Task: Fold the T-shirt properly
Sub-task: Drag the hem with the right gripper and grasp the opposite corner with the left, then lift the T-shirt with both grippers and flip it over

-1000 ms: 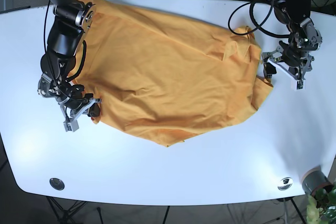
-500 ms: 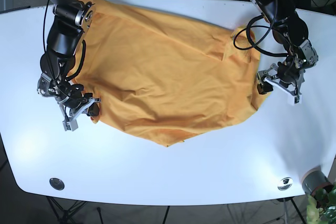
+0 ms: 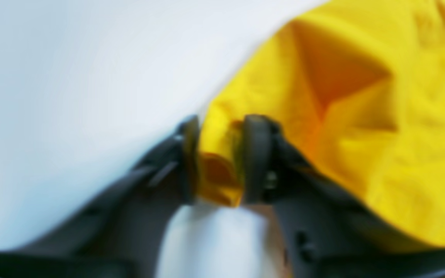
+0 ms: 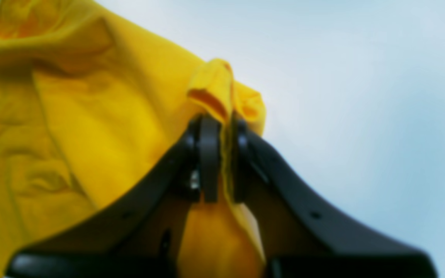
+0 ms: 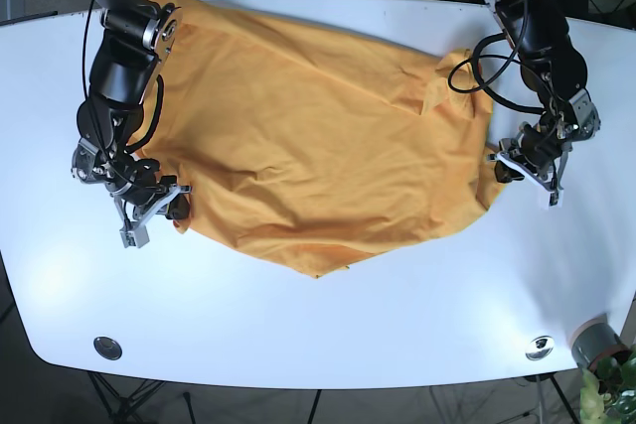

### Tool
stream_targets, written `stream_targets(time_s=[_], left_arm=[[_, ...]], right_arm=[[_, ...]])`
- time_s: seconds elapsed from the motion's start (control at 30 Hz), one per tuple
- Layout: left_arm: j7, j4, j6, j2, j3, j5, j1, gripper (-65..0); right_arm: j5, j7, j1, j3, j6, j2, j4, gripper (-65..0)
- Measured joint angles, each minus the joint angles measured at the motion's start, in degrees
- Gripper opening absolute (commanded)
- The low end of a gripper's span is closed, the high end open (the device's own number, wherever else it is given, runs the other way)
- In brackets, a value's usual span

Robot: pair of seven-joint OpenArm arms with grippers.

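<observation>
The yellow-orange T-shirt (image 5: 318, 136) lies spread and wrinkled across the white table (image 5: 328, 325). At its left edge my right gripper (image 5: 174, 208) is shut on a small fold of the hem (image 4: 216, 92), its fingers (image 4: 209, 154) pressed close together. My left gripper (image 5: 507, 166) is at the shirt's right edge. Its two black fingers (image 3: 255, 154) stand a little apart, with a bunched fold of cloth (image 3: 216, 162) filling the gap between them. Both wrist views are blurred.
Two round metal fittings (image 5: 107, 348) (image 5: 540, 347) sit near the table's front edge. A grey pot with a plant (image 5: 601, 350) is at the front right corner. Black cables (image 5: 487, 37) hang by the right-hand arm.
My left gripper came down from beside the shirt onto its right edge and closed onto a fold there. The right gripper and its grip stayed where they were.
</observation>
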Motion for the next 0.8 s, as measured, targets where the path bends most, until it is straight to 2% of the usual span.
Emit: stream_targets(time_s=[0.03, 0.2, 0.27, 0.33, 0.4, 0.47, 0.53, 0.6, 0.7, 0.8], left_arm=[[-1.01, -1.36, -0.02, -0.7, 1.25, -0.2, -0.13, -64.9], [-5.03, -3.67, 0.24, -0.94, 2.29, 0.17, 0.13, -65.0], [-5.07, -3.54, 0.04, -1.07, 1.66, -0.11, 0.15, -65.0], [-3.54, -2.03, -0.22, -1.51, 1.36, -0.24, 0.59, -65.0], [-0.68, 1.84, 0.24, -1.57, 1.36, 2.12, 0.94, -65.0], [1.14, 6.25, 0.85, -1.66, 1.27, 2.69, 1.64, -65.0], [6.91, 11.13, 0.66, -1.7, 1.27, 3.02, 1.99, -65.0], [9.57, 14.4, 0.81, -1.64, 1.29, 3.63, 1.22, -65.0], [9.64, 18.75, 0.26, -2.67, 1.75, 2.12, -1.86, -65.0], [12.72, 20.98, 0.44, -4.22, 1.57, 2.27, -6.03, -65.0]], right_arm=[[0.02, 0.02, 0.0, 0.02, -0.02, 0.0, 0.0, -60.4], [0.11, 0.0, 0.07, -0.04, 0.0, -0.04, 0.0, -60.7], [0.2, -0.02, -0.02, -0.02, 0.0, 0.0, 0.22, -60.7], [-0.09, -0.59, -0.48, 0.02, -0.04, 0.02, 1.97, -60.9], [-0.48, -2.1, -1.11, -0.33, -0.04, -0.07, 6.32, -60.9], [-0.33, -3.87, -1.62, -2.64, -0.04, 0.15, 11.3, -60.9], [-0.24, -6.21, -1.57, -6.6, -0.04, 0.44, 16.96, -60.9], [0.0, -7.41, -1.46, -8.61, 0.11, 0.31, 20.96, -60.9], [0.31, -9.33, -0.92, -8.87, 0.74, -0.33, 25.75, -60.9], [-0.07, -12.07, 1.77, -8.76, 0.63, 0.09, 26.64, -60.9]])
